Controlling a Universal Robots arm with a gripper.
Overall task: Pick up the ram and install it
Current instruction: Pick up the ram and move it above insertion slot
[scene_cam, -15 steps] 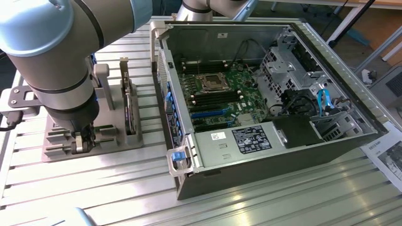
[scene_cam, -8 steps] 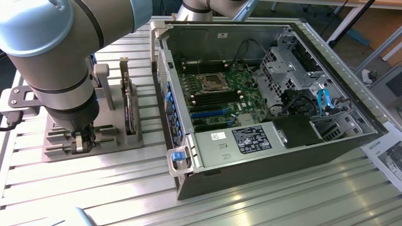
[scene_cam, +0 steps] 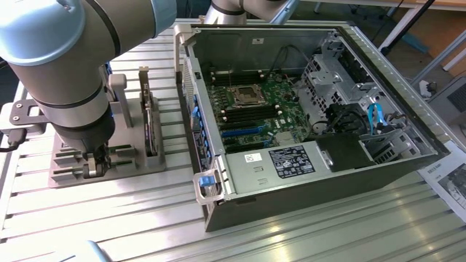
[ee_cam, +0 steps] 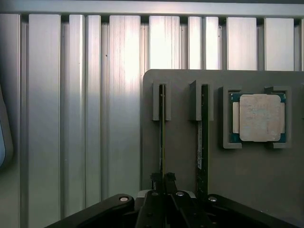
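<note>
Wrist view shows the hand (ee_cam: 163, 177) pinched narrow on the ram (ee_cam: 162, 128), on edge in the grey holder (ee_cam: 183, 147).

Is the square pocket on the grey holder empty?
No, the silver processor chip lies in the square pocket of the grey holder.

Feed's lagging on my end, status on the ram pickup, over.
Claw pinched on ram. Ram upright in holder slot, not lifted. Second stick alongside, apart.
</note>
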